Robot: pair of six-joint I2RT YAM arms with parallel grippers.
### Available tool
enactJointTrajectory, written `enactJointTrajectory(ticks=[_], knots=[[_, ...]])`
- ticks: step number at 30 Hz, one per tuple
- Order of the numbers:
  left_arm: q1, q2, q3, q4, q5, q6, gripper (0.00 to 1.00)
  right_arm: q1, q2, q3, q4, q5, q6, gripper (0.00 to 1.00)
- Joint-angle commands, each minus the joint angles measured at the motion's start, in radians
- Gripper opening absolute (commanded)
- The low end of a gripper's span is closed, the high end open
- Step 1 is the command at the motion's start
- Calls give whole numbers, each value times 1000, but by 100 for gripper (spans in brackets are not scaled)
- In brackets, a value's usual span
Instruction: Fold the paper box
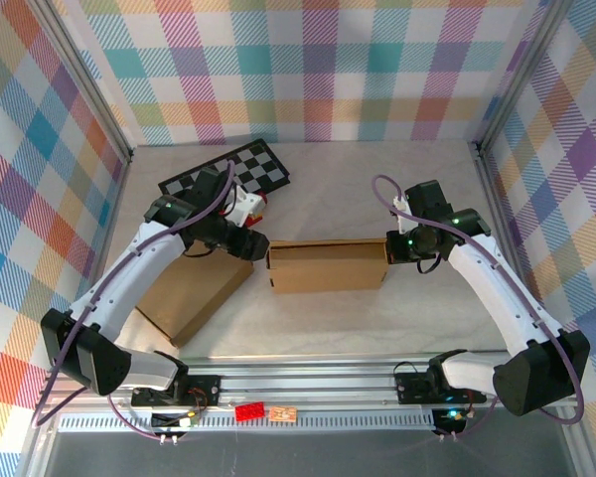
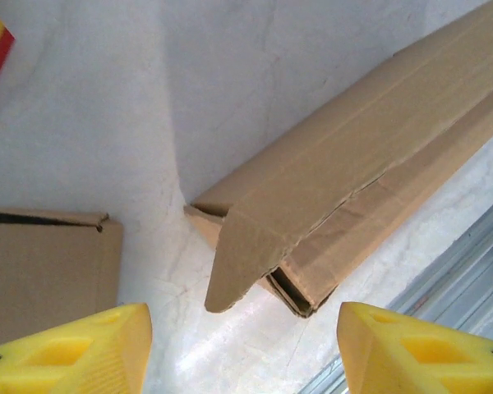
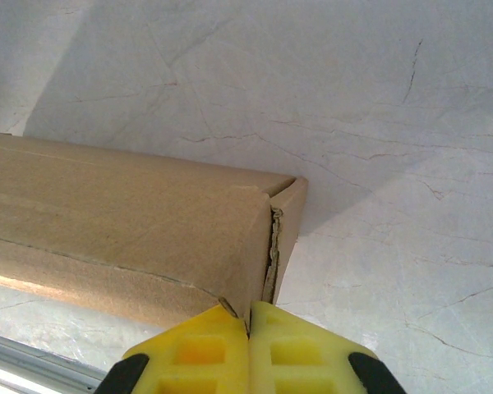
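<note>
With left gripper (image 2: 242, 330) open and empty and right gripper (image 3: 248, 322) shut against the paper box (image 1: 328, 265), the unheld flap (image 2: 255, 246) may unfold

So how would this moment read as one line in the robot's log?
task: fold brown cardboard box | left gripper: open, near its left end | right gripper: shut, at right end

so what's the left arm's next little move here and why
Probably ease the left gripper down and close it on the loose end flap of the slanted box. It stands open with that flap just ahead between its tips, untucked, while the right gripper is shut at the other end corner of the same box.
</note>
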Motion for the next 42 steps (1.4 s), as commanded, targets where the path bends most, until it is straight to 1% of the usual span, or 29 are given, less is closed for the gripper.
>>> enactJointTrajectory(ticks=[1, 5, 10, 16, 19, 23, 27, 36, 42], knots=[[4, 0, -11, -26, 34, 3, 59, 9, 18, 2, -27, -15, 4, 0], [4, 38, 12, -25, 9, 20, 55, 9, 23, 6, -31, -18, 0, 0], [4, 60, 15, -4, 15, 22, 49, 10, 20, 4, -34, -15, 1, 0], [5, 67, 18, 9, 9, 24, 38, 10, 18, 0, -31, -15, 5, 0], [4, 73, 24, 12, 11, 24, 28, 9, 20, 0, -29, -15, 6, 0], [4, 80, 32, 10, 18, 18, 12, 10, 21, 0, -28, -16, 7, 0], [3, 87, 47, 0, 40, -10, 1, 10, 20, 1, -26, -12, 13, 0], [0, 117, 92, -53, 101, -155, 0, 10, 23, 1, -16, -21, 33, 0], [-3, 125, 115, -80, 111, -232, 0, 11, 26, 3, -15, -21, 37, 0]])
